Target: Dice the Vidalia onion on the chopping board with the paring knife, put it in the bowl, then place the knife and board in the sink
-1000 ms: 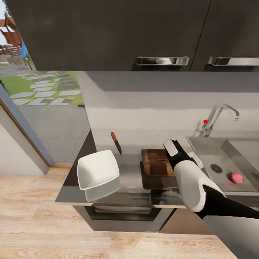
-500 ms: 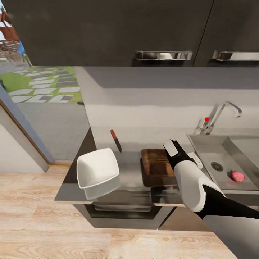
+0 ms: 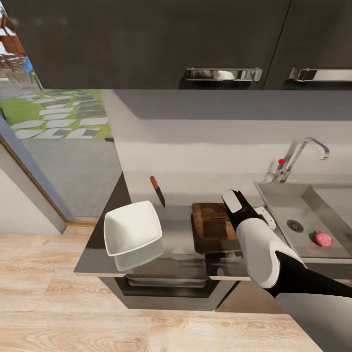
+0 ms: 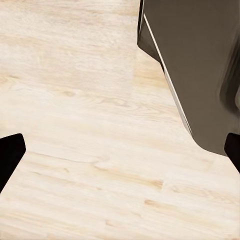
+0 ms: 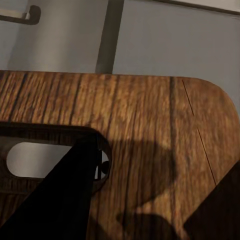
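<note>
The Vidalia onion (image 3: 322, 238) lies in the sink (image 3: 299, 205), right of the round drain. The dark-brown chopping board (image 3: 211, 226) is held just above the grey countertop (image 3: 178, 230), left of the sink. My right gripper (image 3: 238, 205) holds it by its right part. In the right wrist view one finger of the right gripper is through the board's slot handle (image 5: 47, 159), the board's rim between its fingers. The paring knife (image 3: 157, 191) lies behind the white bowl (image 3: 133, 233). My left gripper (image 4: 120, 155) is open over the wooden floor.
A bent chrome tap (image 3: 301, 152) with a red knob (image 3: 281, 161) stands behind the sink. Dark wall cabinets (image 3: 146, 44) with metal handles hang above the counter. An open doorway (image 3: 49, 146) is at the left. A dark cabinet (image 4: 200, 65) shows beside the floor.
The whole picture has shifted slightly since a second ago, so the camera moved. The right arm, board, bowl, knife and onion keep their places.
</note>
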Controlling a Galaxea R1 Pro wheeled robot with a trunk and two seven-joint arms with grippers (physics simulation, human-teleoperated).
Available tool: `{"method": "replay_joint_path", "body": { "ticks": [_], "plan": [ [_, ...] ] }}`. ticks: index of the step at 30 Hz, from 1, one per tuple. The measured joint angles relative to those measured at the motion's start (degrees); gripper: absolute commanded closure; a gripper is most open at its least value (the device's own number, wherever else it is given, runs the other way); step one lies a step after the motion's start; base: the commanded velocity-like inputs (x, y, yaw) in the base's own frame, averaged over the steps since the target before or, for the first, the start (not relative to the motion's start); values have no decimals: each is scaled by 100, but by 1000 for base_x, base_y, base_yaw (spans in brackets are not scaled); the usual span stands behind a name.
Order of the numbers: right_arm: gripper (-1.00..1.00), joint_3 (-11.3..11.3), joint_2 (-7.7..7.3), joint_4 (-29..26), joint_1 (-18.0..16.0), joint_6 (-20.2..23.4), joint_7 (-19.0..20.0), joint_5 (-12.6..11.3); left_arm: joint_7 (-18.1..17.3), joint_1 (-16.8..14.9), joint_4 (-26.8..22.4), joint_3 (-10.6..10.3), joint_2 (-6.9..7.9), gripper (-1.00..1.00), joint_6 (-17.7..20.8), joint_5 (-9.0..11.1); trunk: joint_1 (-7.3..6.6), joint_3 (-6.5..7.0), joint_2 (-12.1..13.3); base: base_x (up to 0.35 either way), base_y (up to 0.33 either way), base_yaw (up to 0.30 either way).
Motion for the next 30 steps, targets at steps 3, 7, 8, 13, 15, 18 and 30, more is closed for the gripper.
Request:
{"method": "replay_joint_path", "body": {
  "ticks": [3, 7, 8, 13, 15, 18, 30],
  "plan": [
    [100, -1, 0, -1, 0, 0, -1, 0, 0, 0, 0, 0, 0, -100, 0, 0, 0, 0, 0, 0, 0, 0],
    [100, -1, 0, 0, 0, 0, -1, -2, 0, 0, 0, 0, 0, -100, 0, 0, 0, 0, 0, 0, 0, 0],
    [100, -1, 0, 0, 0, 0, 0, 0, 0, 0, 0, 0, 0, -100, 0, 0, 0, 0, 0, 0, 0, 0],
    [-100, 0, 0, -1, 0, -7, 3, 0, 0, -2, 0, 0, 0, -100, 0, 0, 0, 0, 0, 0, 0, 0],
    [-100, 0, 0, 0, 0, -7, 3, 0, 0, -1, 0, -1, 0, -100, 0, 0, 0, 0, 0, 0, 0, 0],
    [-100, 0, 0, -1, 0, -7, 3, 0, 0, 0, 0, 0, 0, -100, 0, 0, 0, 0, 0, 0, 0, 0],
    [-100, 0, 0, -7, 0, -7, -3, -1, 0, 0, 17, -2, 0, -100, 0, 0, 0, 0, 0, 0, 0, 0]
  ]
}}
